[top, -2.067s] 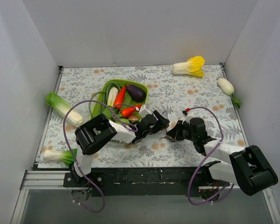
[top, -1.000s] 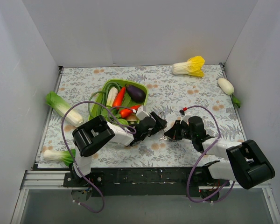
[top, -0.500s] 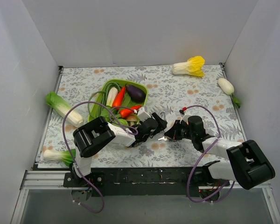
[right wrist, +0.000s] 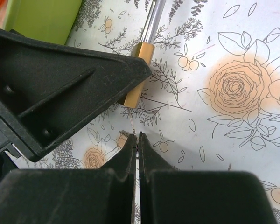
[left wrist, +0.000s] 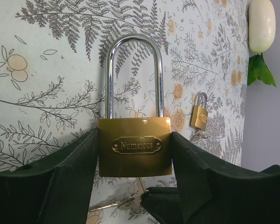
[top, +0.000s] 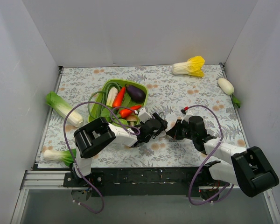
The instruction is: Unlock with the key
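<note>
Since the frame half a second earlier, the rear links of the right arm have been swung outward towards the near right corner of the table, while the right gripper (top: pixel 170 132) has been kept just beside the left gripper (top: pixel 159 124).

The brass padlock (left wrist: pixel 134 161) is clamped by its two sides between the half-spread fingers of the left gripper (left wrist: pixel 135 140), with the silver shackle pointing away from the wrist. The right gripper (right wrist: pixel 136 138) is closed, and the key (right wrist: pixel 132 126) is pinched at its fingertips. In the right wrist view the key is seen edge-on as a very thin, pale sliver running from the fingertips towards the underside of the padlock (right wrist: pixel 138 74). In the left wrist view it is seen as a slim, dull metal shaft (left wrist: pixel 140 185) just below the brass body. Whether its tip has entered the keyhole cannot be told.

A smaller brass padlock (left wrist: pixel 199 115) is seen lying on the floral cloth (left wrist: pixel 46 70) further off.
</note>
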